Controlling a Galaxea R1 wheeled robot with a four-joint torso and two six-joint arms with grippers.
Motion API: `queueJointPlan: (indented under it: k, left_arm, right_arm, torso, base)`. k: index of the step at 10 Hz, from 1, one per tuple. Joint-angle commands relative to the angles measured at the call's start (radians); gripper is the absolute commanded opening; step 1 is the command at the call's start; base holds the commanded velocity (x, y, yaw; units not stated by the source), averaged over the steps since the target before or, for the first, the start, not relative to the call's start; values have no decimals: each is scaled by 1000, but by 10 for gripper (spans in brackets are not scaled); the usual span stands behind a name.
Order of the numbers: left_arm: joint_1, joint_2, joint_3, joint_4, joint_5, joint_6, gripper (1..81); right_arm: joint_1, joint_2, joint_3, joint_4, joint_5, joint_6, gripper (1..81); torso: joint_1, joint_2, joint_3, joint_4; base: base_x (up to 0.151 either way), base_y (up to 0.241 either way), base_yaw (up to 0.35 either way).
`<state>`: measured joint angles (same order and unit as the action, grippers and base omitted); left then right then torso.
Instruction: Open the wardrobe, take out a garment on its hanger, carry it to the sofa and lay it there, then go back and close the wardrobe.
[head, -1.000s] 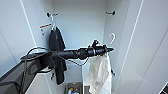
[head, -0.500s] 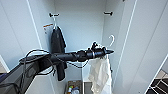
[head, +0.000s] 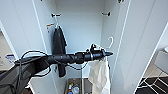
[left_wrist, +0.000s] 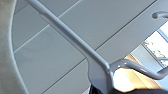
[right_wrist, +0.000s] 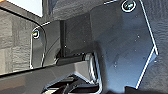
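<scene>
Before us the white wardrobe (head: 75, 32) stands open. Our left gripper (head: 106, 53) reaches inside, clamped on the pale hanger (head: 110, 41), the white T-shirt (head: 100, 73) drooping beneath it; a black garment (head: 59, 42) hangs beside.

A black garment (head: 59, 41) was seen hanging at the left of the open compartment, suspended from a short dark bracket (head: 55, 15). A matching bracket (head: 106, 13) was noted on the right wall. Low down, a box of mixed small items (head: 74, 88) was observed. A dark patterned floor covering (head: 154, 85) was recorded at the near right.
</scene>
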<state>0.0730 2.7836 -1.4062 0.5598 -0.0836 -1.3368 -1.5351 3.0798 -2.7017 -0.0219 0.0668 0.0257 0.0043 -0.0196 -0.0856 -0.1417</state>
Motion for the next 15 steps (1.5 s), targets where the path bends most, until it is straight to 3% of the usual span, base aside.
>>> queueJointPlan:
  k: [1, 10, 15]
  left_arm:
    - [-158, -27, 58, 37, -31, 16, 10]
    - [-101, -142, 167, 37, -59, 53, 10]
    - [-51, -217, 237, 61, -61, 54, 10]
  right_arm:
    - [35, 1, 8, 4, -54, -4, 811]
    - [40, 4, 8, 4, -55, -4, 811]
    - [40, 6, 8, 4, -54, -4, 811]
  torso:
    - [0, 0, 0, 0]
    - [-1, 0, 0, 0]
    - [-2, -1, 0, 0]
  base:
    - [-127, 0, 0]
    - [-122, 0, 0]
    - [-46, 0, 0]
